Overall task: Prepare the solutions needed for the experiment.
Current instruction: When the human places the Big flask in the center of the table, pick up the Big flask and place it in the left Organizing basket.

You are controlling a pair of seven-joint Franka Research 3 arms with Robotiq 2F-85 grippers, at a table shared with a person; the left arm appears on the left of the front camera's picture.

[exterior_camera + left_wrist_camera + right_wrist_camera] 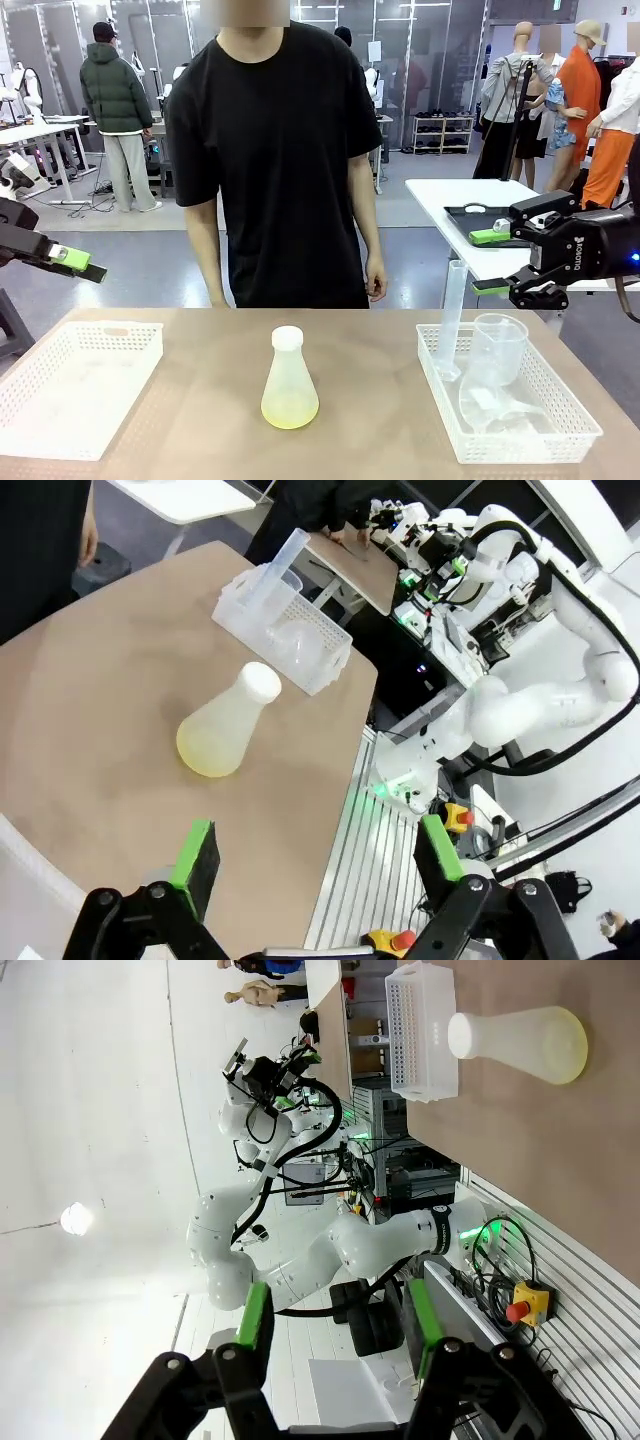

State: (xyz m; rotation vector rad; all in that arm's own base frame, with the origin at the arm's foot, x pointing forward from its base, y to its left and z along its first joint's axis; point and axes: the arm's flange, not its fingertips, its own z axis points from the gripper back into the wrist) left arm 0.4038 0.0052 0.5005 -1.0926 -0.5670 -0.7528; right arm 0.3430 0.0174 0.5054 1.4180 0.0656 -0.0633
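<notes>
A frosted conical flask (289,385) with a white cap stands upright at the middle of the brown table, and a shallow layer of pale yellow-green solution (290,410) shows in its base. My left gripper (80,262) hovers open off the table's left edge, well above and left of the flask. My right gripper (492,262) hangs open above the right basket, nothing between its green pads. The left wrist view shows the flask (225,735) far beyond my open left gripper (316,852). In the right wrist view the flask (525,1045) lies far from my open right gripper (338,1315).
A white basket (30,425) sits at the table's left. Another white basket (575,440) at the right holds a tall clear graduated cylinder (452,320) and a clear beaker (497,350). A person in a black shirt (280,150) stands at the far edge.
</notes>
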